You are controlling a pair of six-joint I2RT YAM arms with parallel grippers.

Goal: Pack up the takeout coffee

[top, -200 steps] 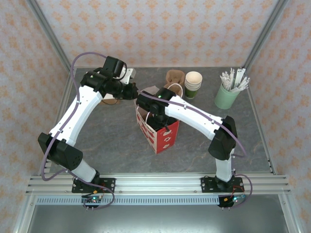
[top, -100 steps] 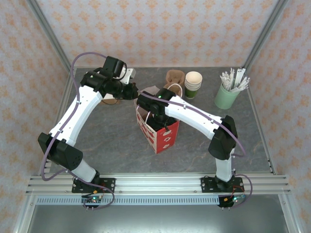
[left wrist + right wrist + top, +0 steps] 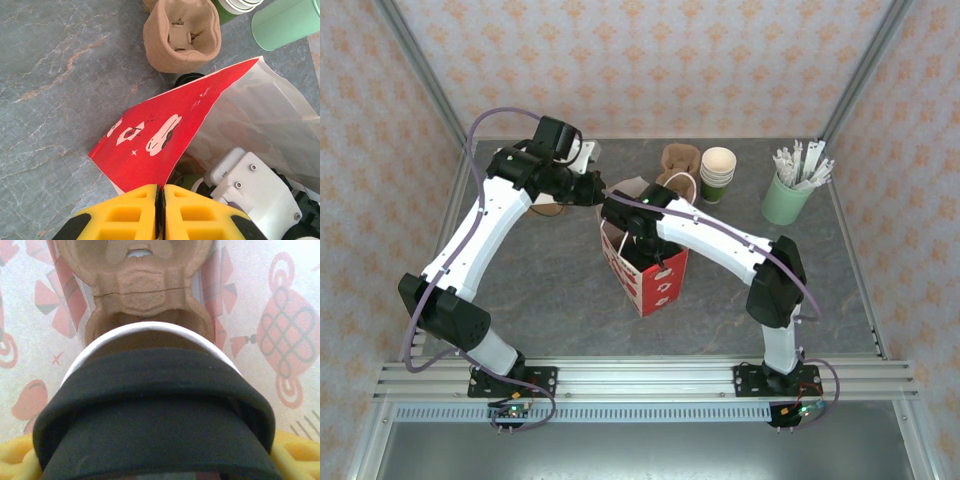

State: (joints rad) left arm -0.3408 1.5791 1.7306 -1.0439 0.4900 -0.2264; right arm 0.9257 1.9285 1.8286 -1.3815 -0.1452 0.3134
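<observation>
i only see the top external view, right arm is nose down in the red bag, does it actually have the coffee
Observer: Yes. The right wrist camera shows the right claw closed on the takeout coffee, with its black lid nearest the lens.
Operator: anything under it in there
Observer: A brown pulp cup carrier sits inside the red bag, with an open socket just beyond the cup. I can't tell whether they touch.
Operator: and the left claw, gripping the bag or just near it
Observer: Gripping it. In the left wrist view the left claw is shut on the bag's top edge, pinching the red panel.
</observation>
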